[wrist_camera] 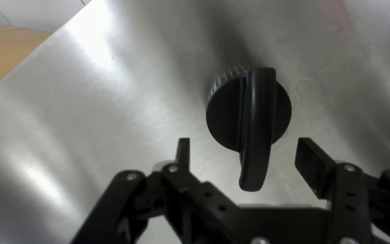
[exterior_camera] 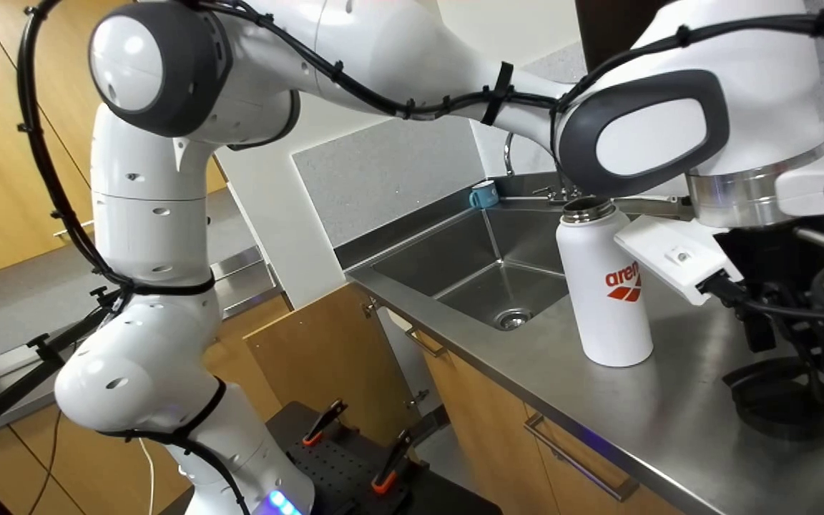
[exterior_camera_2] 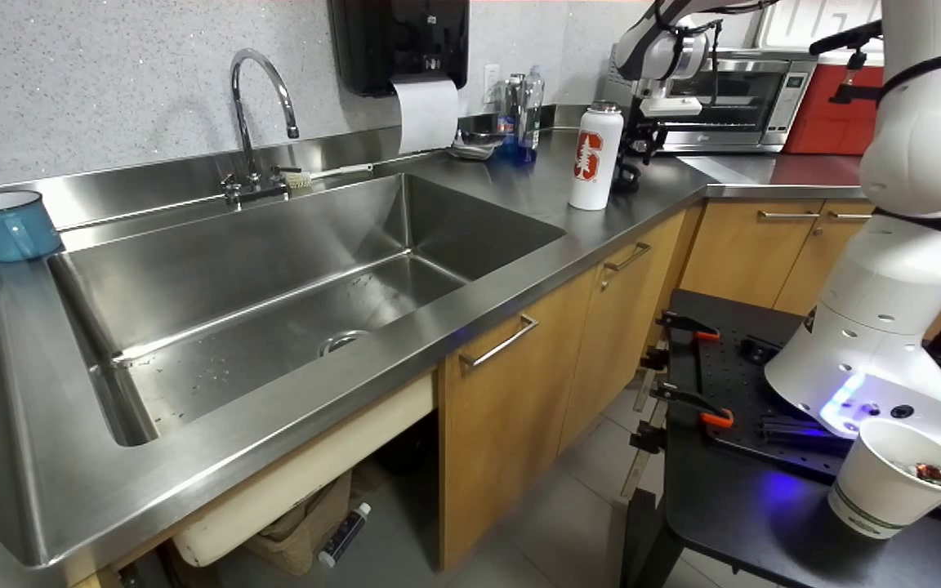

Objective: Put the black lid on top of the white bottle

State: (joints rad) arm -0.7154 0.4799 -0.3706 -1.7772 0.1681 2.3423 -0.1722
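The black lid [wrist_camera: 253,115] sits on the shiny counter [exterior_camera: 677,408], its loop [wrist_camera: 257,130] on top. In the wrist view, the jaws are spread apart, with the loop between them. The white bottle [exterior_camera: 604,293] stands up straight near the lid.

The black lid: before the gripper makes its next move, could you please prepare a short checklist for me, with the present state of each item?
1. Black lid on the counter, handle facing up: ok.
2. Gripper open: ok, fingers apart.
3. Handle lined up between the fingers: looks ok in the wrist view.
4. Fingers low enough for a firm grip: cannot tell from these views.
5. Lid held: not ok, not gripped yet.
6. White bottle upright, mouth uncovered: ok in an exterior view.
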